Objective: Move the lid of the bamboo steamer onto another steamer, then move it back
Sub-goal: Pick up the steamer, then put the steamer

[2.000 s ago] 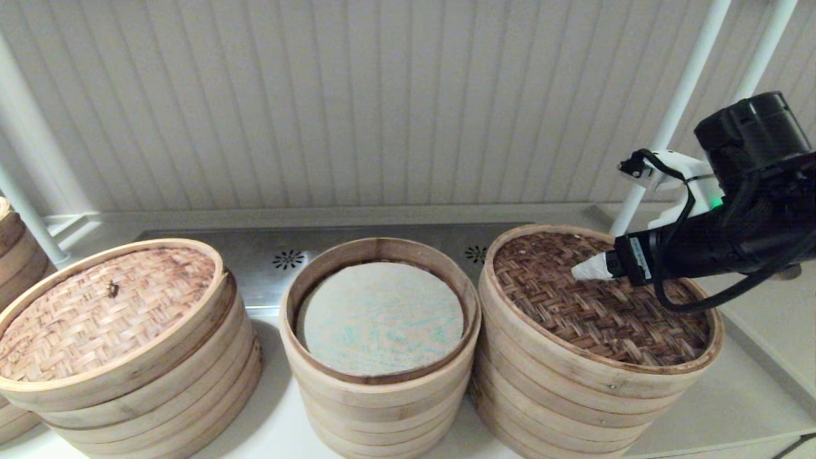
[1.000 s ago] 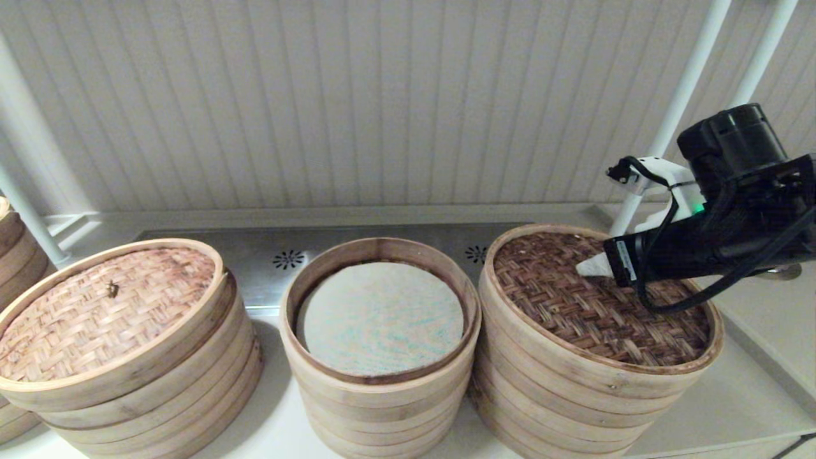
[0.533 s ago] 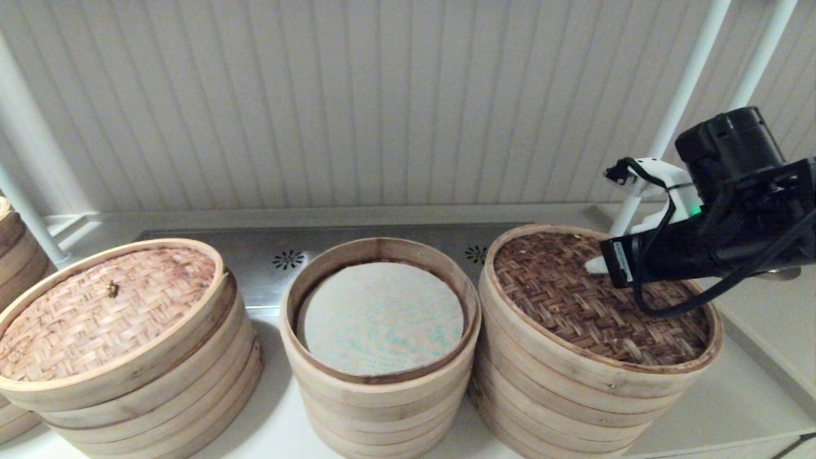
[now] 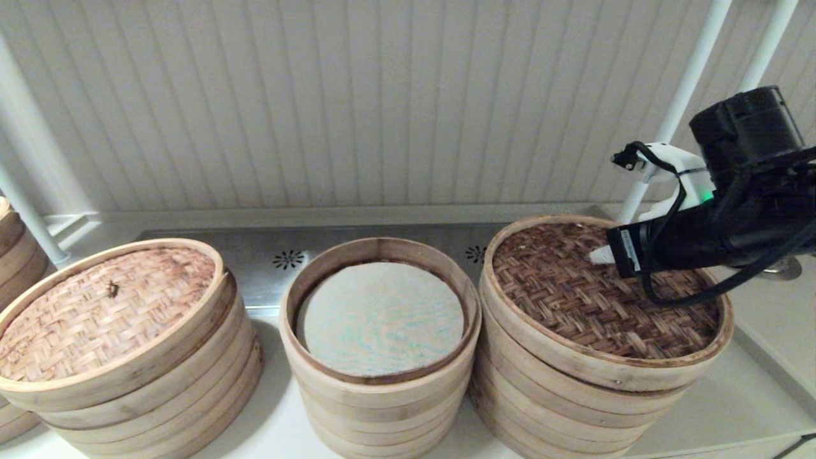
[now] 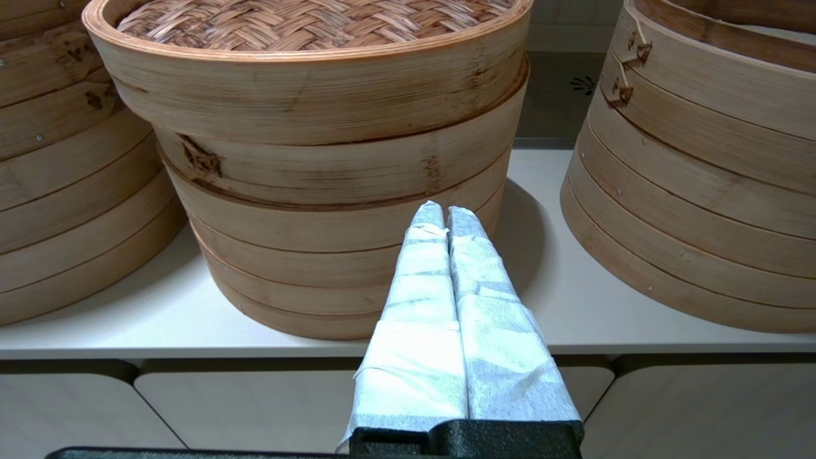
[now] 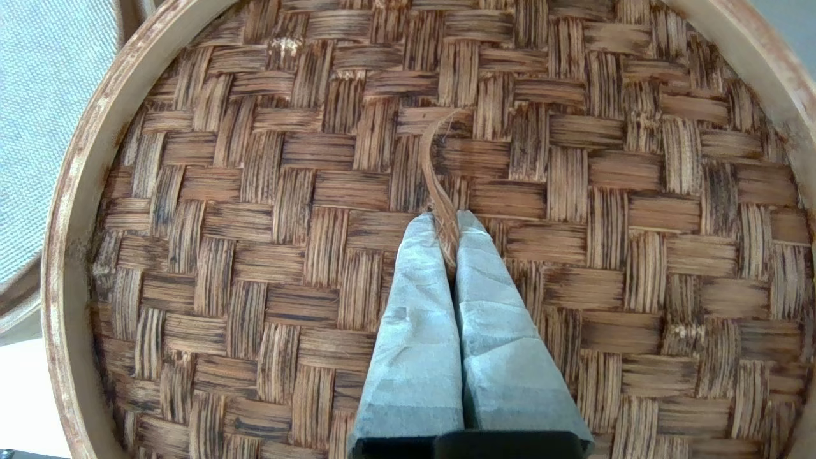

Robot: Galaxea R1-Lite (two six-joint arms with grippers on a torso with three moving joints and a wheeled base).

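Observation:
The bamboo steamer lid (image 4: 593, 306), dark herringbone weave in a pale rim, hangs slightly raised over the right stack (image 4: 561, 411). My right gripper (image 4: 599, 255) is shut on the lid's thin bamboo handle loop (image 6: 437, 166) near the middle of the weave (image 6: 255, 191); the loop runs up between the wrapped fingertips of the right gripper (image 6: 446, 220). The other steamer (image 4: 382, 245), the narrow middle stack, stands open with its whitish flecked liner (image 4: 380, 319) showing. My left gripper (image 5: 445, 213) is shut and holds nothing, low in front of the shelf, out of the head view.
A wider stack with a pale tan woven lid (image 4: 102, 306) stands at the left, close to the middle stack. Another stack edge (image 4: 9, 255) sits at far left. White poles (image 4: 676, 108) rise behind the right stack. A steel vent strip (image 4: 287, 258) runs along the back.
My right gripper has risen a little with the dark lid's handle in it. The lid has lifted off the right stack and a gap shows under its rim.

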